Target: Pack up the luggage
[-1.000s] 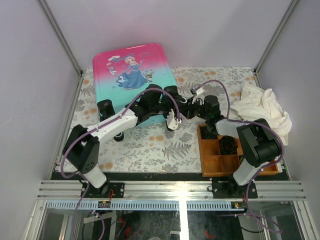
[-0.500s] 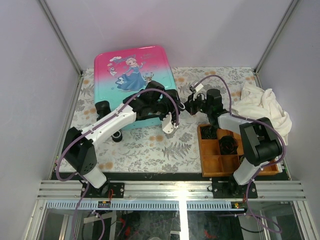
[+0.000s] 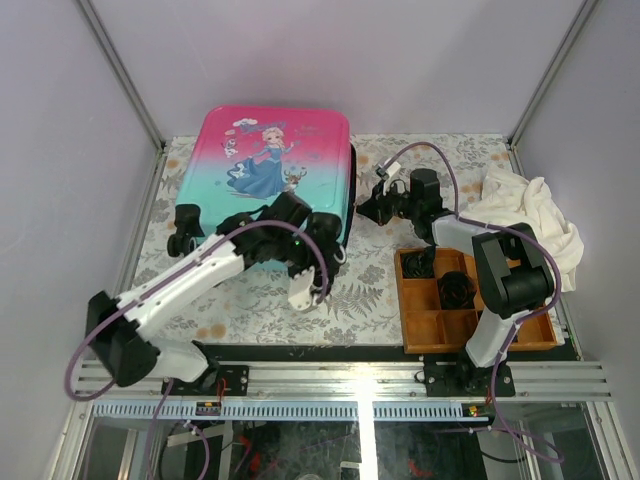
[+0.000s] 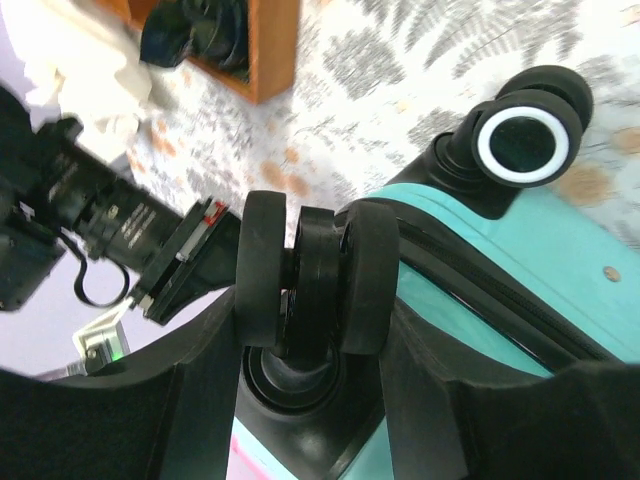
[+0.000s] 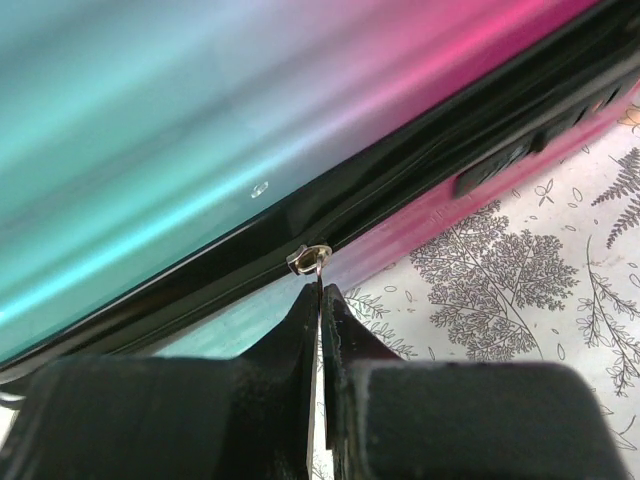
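Note:
The luggage [image 3: 270,160] lies flat and closed at the back left, with its pink-to-teal princess shell facing up. My left gripper [image 3: 325,262] is at its near right corner. In the left wrist view the left gripper [image 4: 310,330] is shut on a black double wheel [image 4: 310,265] of the luggage, next to the teal shell [image 4: 520,260]. A second wheel [image 4: 523,143] shows beyond it. My right gripper [image 3: 362,212] is at the luggage's right side. In the right wrist view the right gripper [image 5: 320,295] is shut on the metal zipper pull [image 5: 312,258] in the black zipper seam.
A brown wooden compartment tray [image 3: 425,330] with dark items stands at the near right and also shows in the left wrist view [image 4: 275,50]. A crumpled white cloth [image 3: 530,215] lies at the far right. Grey walls close in the floral table.
The luggage has turned a little clockwise. My left arm swung back towards the near side with the wheel. My right gripper stayed at the luggage's right side.

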Robot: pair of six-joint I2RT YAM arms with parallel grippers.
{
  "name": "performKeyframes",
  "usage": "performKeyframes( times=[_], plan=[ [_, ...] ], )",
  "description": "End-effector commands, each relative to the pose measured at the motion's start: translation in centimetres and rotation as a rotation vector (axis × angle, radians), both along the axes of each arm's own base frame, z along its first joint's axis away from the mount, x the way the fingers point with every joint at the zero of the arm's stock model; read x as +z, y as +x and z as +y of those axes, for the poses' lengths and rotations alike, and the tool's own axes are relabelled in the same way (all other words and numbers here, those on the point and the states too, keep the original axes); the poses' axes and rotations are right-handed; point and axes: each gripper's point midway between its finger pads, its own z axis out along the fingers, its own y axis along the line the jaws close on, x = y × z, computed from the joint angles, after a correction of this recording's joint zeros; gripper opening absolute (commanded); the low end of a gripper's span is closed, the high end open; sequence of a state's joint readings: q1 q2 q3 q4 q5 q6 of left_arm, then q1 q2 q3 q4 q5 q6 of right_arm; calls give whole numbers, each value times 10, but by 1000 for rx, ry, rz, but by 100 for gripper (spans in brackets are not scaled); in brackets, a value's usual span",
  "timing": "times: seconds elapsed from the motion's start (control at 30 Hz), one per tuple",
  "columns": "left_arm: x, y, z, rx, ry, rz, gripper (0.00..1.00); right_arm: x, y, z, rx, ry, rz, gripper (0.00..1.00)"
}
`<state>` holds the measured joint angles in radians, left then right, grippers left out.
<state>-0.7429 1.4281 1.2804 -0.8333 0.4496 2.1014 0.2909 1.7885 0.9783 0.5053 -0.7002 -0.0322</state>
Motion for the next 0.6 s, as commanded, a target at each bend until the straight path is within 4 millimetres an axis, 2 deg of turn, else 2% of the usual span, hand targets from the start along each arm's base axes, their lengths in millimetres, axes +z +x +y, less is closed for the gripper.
performKeyframes(
  times=[0.0,0.1,0.23,0.27,0.33,0.37,0.43,0.5,0.57],
  plan=[
    [-60,-125,99,-6,375,424,0,32,38,-24,-133,2,-141,0],
    [-62,-147,122,-25,438,441,0,35,47,-27,-157,-12,-160,0],
    [-63,-155,136,-44,432,381,1,34,57,-30,-191,-31,-161,0],
    [-62,-157,136,-47,423,376,4,32,57,-30,-190,-32,-154,0],
    [-55,-159,132,-32,381,384,32,30,51,-26,-169,-20,-136,0],
    [-50,-158,127,-7,351,395,51,29,47,-23,-159,-15,-130,0],
    [-37,-156,118,49,300,428,72,28,38,-19,-141,-19,-129,0],
    [-23,-154,111,95,261,460,98,25,33,-16,-128,-22,-125,0],
    [-12,-158,109,127,239,492,100,25,32,-16,-129,-20,-120,0]
  ],
)
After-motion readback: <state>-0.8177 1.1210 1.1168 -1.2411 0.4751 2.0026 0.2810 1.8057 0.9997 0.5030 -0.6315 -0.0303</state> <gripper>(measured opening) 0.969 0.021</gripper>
